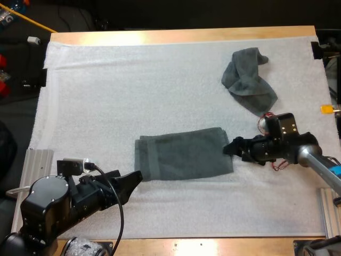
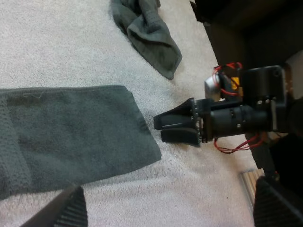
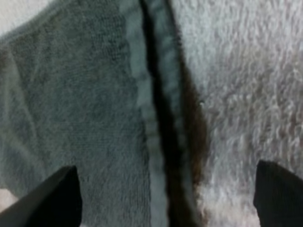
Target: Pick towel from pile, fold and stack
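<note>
A dark grey-green towel (image 1: 184, 154) lies folded flat in a long rectangle at the middle of the mat. A second towel (image 1: 248, 77) sits crumpled at the far right. My right gripper (image 1: 228, 148) is low at the folded towel's right end, and its fingers (image 3: 52, 198) stand wide apart over the towel's hemmed edge (image 3: 156, 118), so it is open. My left gripper (image 1: 134, 180) is high above the table, also open, its fingers (image 2: 61, 213) spread over the mat just short of the towel (image 2: 71, 137). From there I see the right gripper (image 2: 173, 127) and the crumpled towel (image 2: 147, 28).
The white mat (image 1: 106, 90) covers most of the wooden table (image 1: 181, 35). Metal rails stand at the near left (image 1: 40, 160) and near right (image 1: 330, 213) table edges. A bare stretch of mat separates the two towels.
</note>
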Motion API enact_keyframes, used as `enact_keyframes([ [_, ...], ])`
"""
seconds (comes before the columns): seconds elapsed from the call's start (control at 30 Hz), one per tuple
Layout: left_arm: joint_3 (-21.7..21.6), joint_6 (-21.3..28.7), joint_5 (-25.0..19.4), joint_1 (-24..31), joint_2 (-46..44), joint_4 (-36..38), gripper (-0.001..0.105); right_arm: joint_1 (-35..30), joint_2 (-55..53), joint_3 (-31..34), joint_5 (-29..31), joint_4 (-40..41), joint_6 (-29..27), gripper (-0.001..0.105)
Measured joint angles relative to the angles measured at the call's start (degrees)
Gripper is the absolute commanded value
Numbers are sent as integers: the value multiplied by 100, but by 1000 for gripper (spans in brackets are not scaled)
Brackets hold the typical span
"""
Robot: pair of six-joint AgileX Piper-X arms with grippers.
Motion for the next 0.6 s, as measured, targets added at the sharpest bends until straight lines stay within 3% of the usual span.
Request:
enact_keyframes([
  [0.37,0,0,0,0,0,0,69,16,376,-29,-456,-554,525,72],
  [0.6,0,0,0,0,0,0,69,548,470,-67,-519,-695,534,68],
])
